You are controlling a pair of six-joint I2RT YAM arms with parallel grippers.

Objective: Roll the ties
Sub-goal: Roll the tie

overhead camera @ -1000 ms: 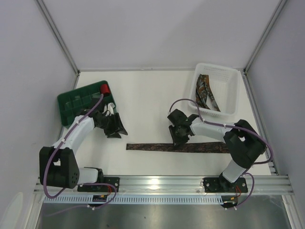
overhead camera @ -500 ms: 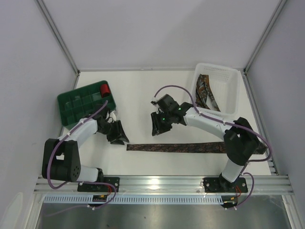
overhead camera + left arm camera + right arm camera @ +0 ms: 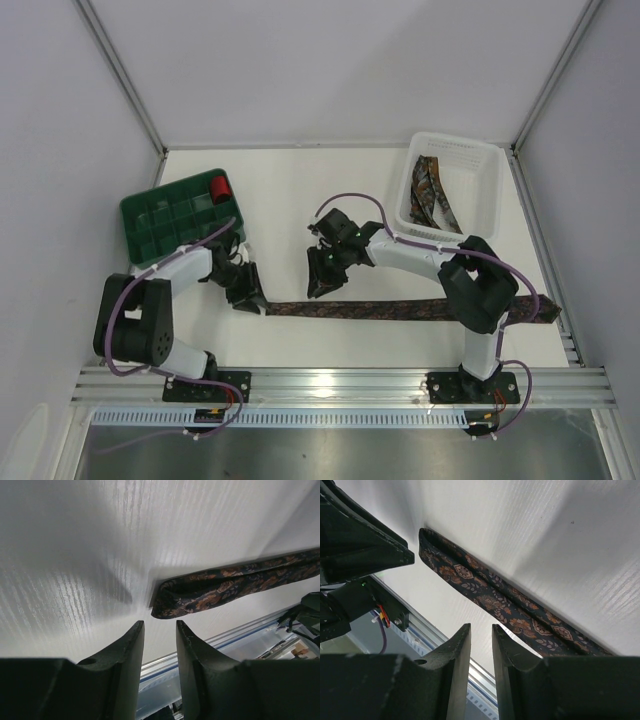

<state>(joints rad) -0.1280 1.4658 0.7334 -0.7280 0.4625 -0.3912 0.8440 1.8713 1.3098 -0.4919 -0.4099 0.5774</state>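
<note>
Desk (image 3: 300,190): white, carries everything.

Tie on desk (image 3: 400,310): laid flat, one long strip. Its blunt end sits just ahead of the left claw (image 3: 250,300) tips. From there it runs away toward the right arm side, passes close under the right claw (image 3: 318,285) and ends in a point well beyond it, past the right arm's base.

Basket (image 3: 497,190): white, slotted, well behind and outboard of the right claw. Two more ties (image 3: 432,195) lie loose in it, bunched on the side nearest that claw.

Green tray (image 3: 165,215): compartmented, behind and outboard of the left claw, near it but not touching.

Left claw (image 3: 159,625): narrow gap, nothing between the fingers. In the wrist view the tie end (image 3: 170,600) lies just past the fingertips, apart from them, slightly off toward the right finger. Low over the desk; can't tell whether the tips touch the surface.

Right claw (image 3: 481,627): also a narrow gap, empty. In the wrist view the tie (image 3: 490,600) crosses diagonally ahead of the tips, not between them. The left claw's black fingers show at the edge of that view, right beside the tie end.

Red roll (image 3: 220,186): small, in the tray's far corner compartment, well behind the left claw.
</note>
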